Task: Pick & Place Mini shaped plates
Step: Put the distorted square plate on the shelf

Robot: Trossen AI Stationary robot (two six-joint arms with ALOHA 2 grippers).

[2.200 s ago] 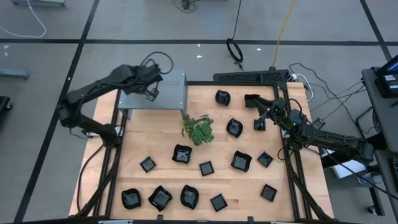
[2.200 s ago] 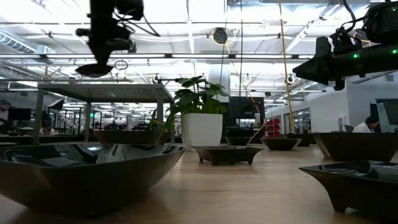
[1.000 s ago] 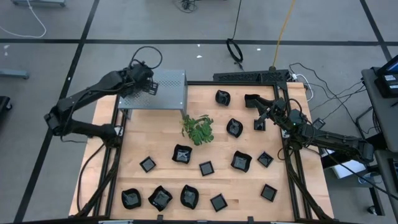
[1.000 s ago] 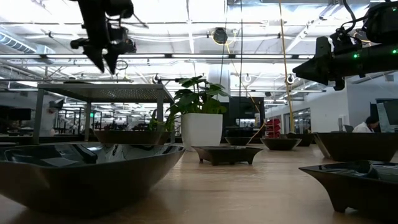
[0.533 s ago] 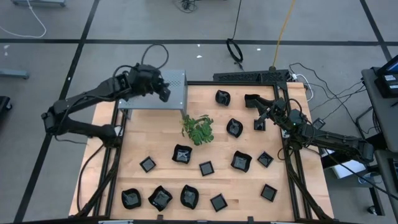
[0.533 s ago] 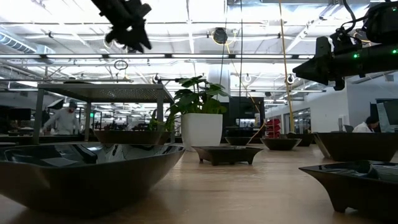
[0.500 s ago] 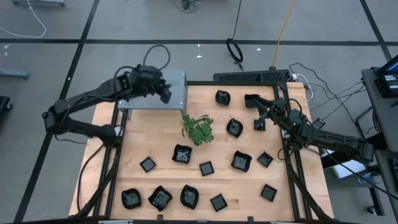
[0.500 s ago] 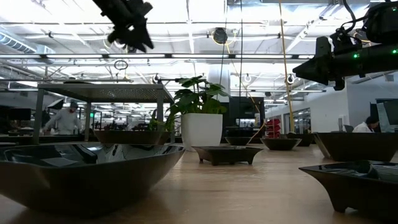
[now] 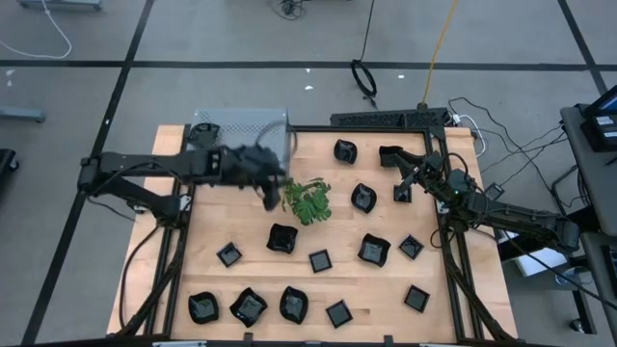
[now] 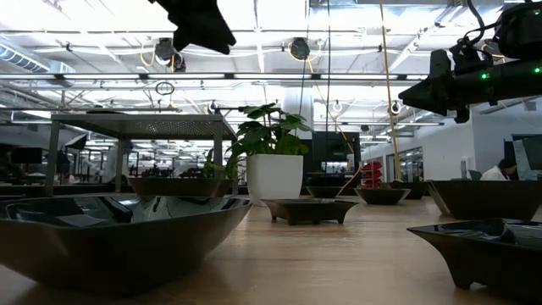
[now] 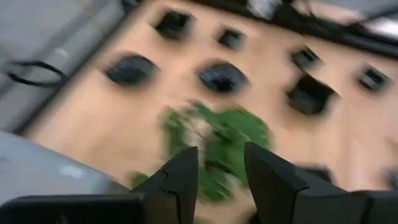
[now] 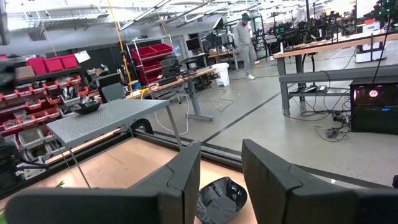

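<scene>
Several mini shaped plates, small glossy black dishes, lie scattered over the wooden table, among them one near the middle and one right of the plant. Another plate rests on top of the grey perforated box. My left gripper hangs open and empty in the air beside the green plant sprig, which fills the left wrist view just past the gripper. My right gripper stands open and empty at the table's right side, with a plate just beyond its fingers.
A row of plates lines the near edge of the table. The plant and the grey box rise above table level in the low view. A black frame runs along the table's far right corner. A person walks in the room beyond.
My left arm has swung from above the grey box down toward the plant, and its jaws have opened. A plate it carried earlier stays on the box. The right arm has not moved.
</scene>
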